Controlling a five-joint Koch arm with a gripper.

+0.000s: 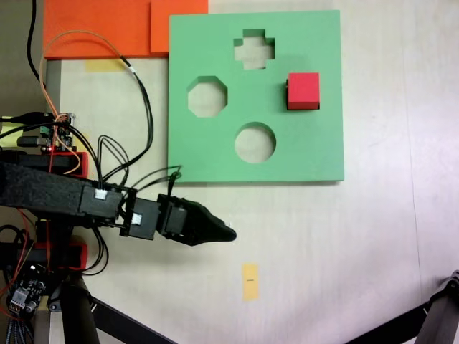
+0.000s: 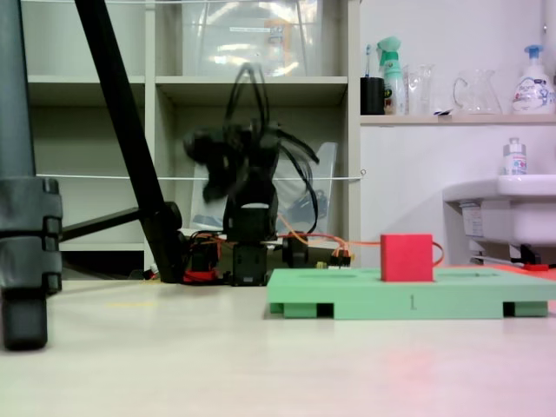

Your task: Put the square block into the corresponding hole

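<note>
The red square block point(image 1: 303, 89) sits on the right part of the green foam board point(image 1: 215, 168), right of the octagonal cutout point(image 1: 207, 97) and below the cross cutout point(image 1: 254, 49). In a fixed view from table level the block point(image 2: 407, 257) stands up above the board point(image 2: 408, 304). The corresponding hole is hidden under the block; only a dark strip shows along the block's near edge. My gripper point(image 1: 228, 233) hovers off the board, below its lower left corner and well apart from the block. It shows as one black tapered tip, with nothing in it. The arm point(image 2: 239, 156) looks blurred.
A round cutout point(image 1: 255, 142) lies low on the board. Orange foam slabs point(image 1: 107, 29) lie at the top left. Cables and electronics point(image 1: 54, 132) crowd the left side. A yellow tape mark point(image 1: 249, 280) lies on the table. Tripod legs point(image 2: 130, 148) stand nearby.
</note>
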